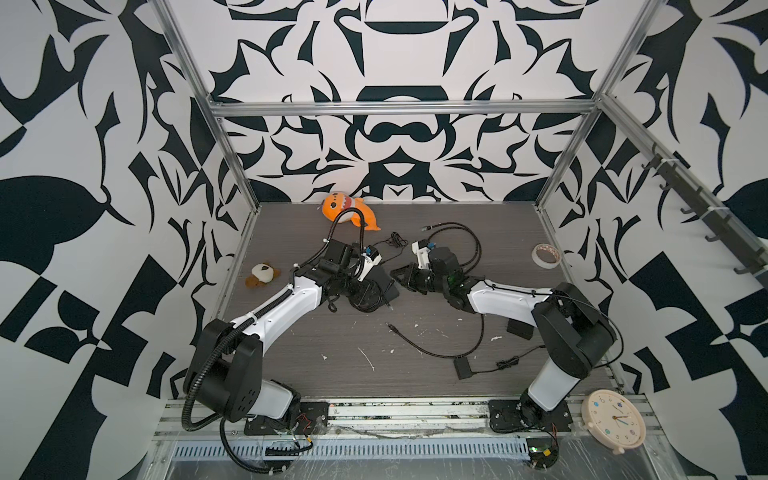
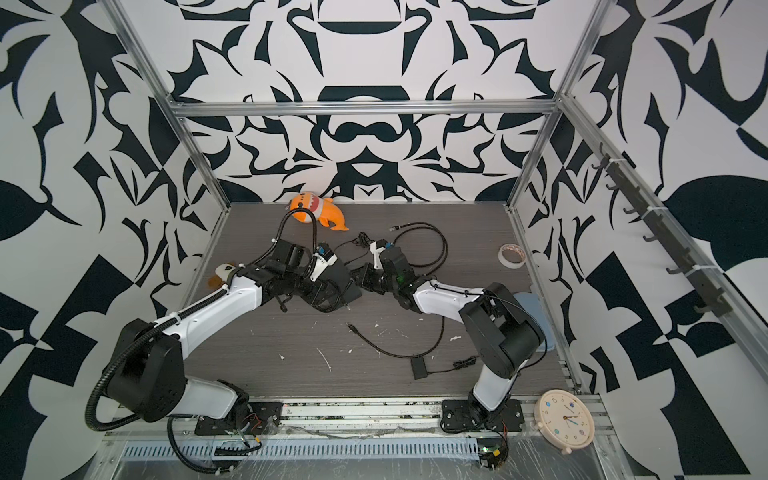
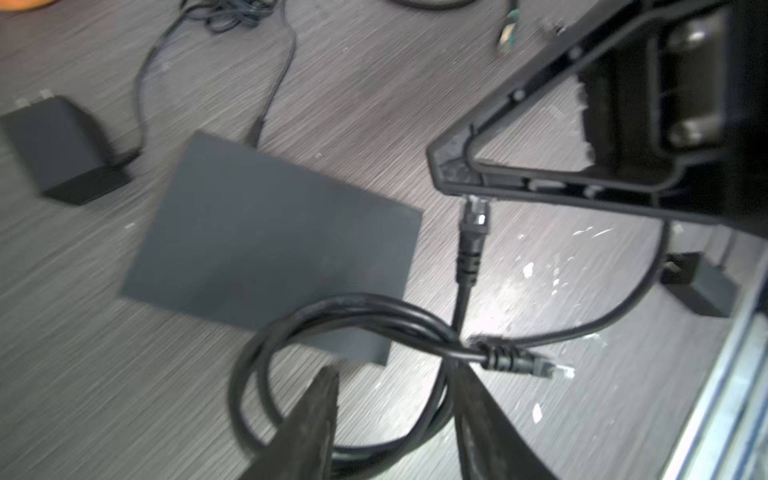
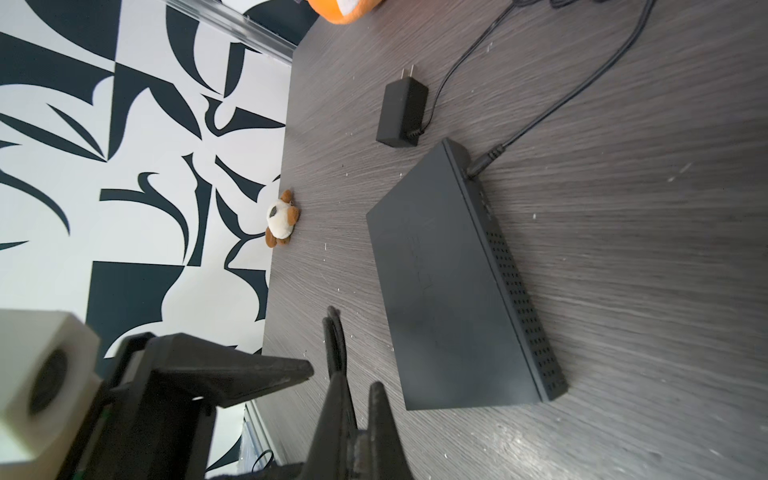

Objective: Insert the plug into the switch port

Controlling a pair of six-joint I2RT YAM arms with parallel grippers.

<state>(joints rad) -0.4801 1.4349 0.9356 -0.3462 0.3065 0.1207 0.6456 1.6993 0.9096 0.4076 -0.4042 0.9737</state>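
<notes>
In both top views the right claw (image 1: 400,277) (image 2: 360,279) sits low over the middle of the table, just beside a corner of the black switch (image 1: 385,283) (image 2: 347,277). The left claw (image 1: 371,296) hangs over the switch's near edge. It is too dark there to make out its fingers.

In the left wrist view the left claw (image 3: 397,370) is spread. A coil of black cable (image 3: 266,374) loops between and beneath its fingers, and a second plug (image 3: 536,366) lies just outside one of them. The switch (image 3: 270,249) lies flat on the table just ahead of the fingertips. Farther ahead and off to the side of the switch, the right claw (image 3: 459,180) pinches the plug (image 3: 473,210) by its clear tip. The plug's boot and cord trail back toward the left claw. Bare table separates the plug from the switch.

In the right wrist view the right claw (image 4: 355,386) has its fingers pressed together on the plug (image 4: 334,336), whose dark boot end sticks out past the fingertips. The switch (image 4: 457,291) lies ahead and to one side of the tips, near but apart. A power adapter (image 4: 401,114) lies beyond its far end.
</notes>
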